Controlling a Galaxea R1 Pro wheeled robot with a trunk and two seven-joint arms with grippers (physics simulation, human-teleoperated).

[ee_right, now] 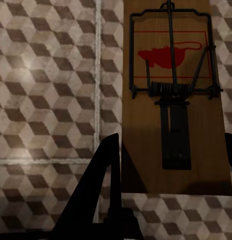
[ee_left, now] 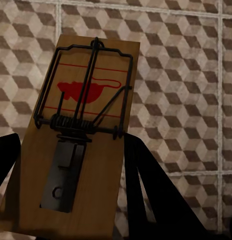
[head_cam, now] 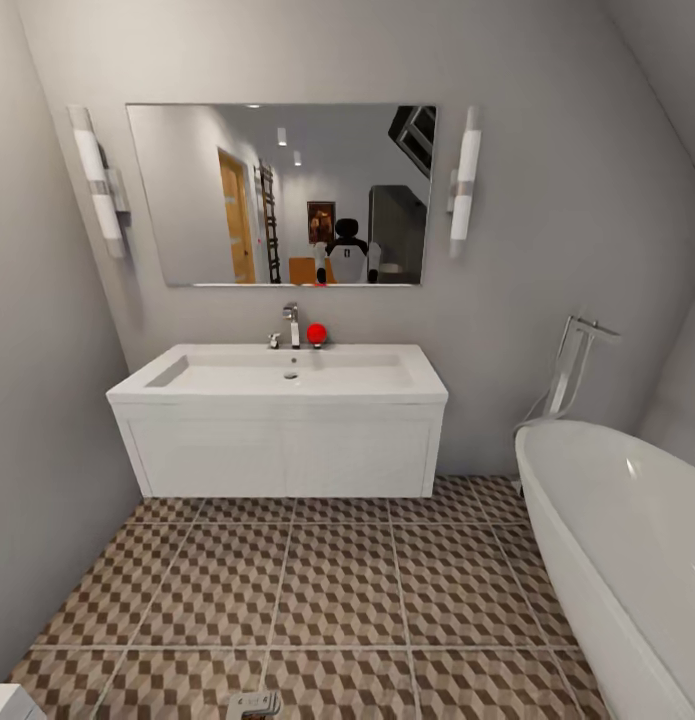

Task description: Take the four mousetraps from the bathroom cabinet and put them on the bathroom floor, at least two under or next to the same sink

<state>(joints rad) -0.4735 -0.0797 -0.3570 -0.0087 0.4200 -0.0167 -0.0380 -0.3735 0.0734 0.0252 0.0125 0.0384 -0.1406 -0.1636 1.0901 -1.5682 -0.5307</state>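
A mousetrap point(ee_left: 80, 135), a flat brown wooden board with black wire and a red mouse print, sits between the black fingers of my left gripper point(ee_left: 70, 142), which is shut on it above the bathroom floor point(ee_left: 186, 75). My right gripper point(ee_right: 171, 142) is shut on a second mousetrap point(ee_right: 176, 100) over the same cube-patterned tiles point(ee_right: 45, 75). In the head view the white sink point(head_cam: 287, 375) with its chrome tap point(head_cam: 291, 325) hangs on the far wall, with tiled floor point(head_cam: 337, 590) in front of it. The cabinet is in view.
A white bathtub point(head_cam: 627, 540) with a tall chrome filler point(head_cam: 572, 370) takes up the right side. Grey walls close in at left and behind. A mirror point(head_cam: 282, 195) hangs above the sink, and a small red object point(head_cam: 316, 333) sits by the tap.
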